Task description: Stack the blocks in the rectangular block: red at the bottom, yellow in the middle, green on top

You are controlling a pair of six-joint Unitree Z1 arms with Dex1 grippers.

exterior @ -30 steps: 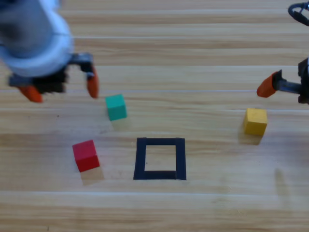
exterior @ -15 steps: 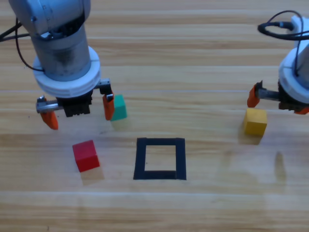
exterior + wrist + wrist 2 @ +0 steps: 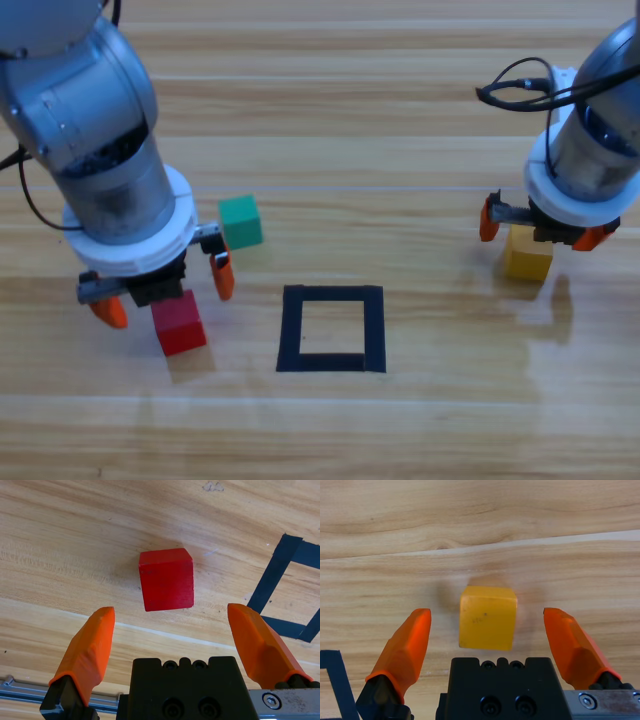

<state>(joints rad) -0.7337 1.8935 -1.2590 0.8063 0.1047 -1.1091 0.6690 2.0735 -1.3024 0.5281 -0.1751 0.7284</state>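
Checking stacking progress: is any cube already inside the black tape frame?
No. In the high view the rectangular block holds only bare wood; red, green and yellow all sit outside it on the table.

Three cubes: red [image 3: 180,322], yellow [image 3: 527,256], green [image 3: 241,221]; one tape frame [image 3: 331,329].

No readable text, labels, brands or numbers seen in any view. The small solid yellow cube [image 3: 487,617] carries a faint dark mark on its near face; I cannot read it as a character.
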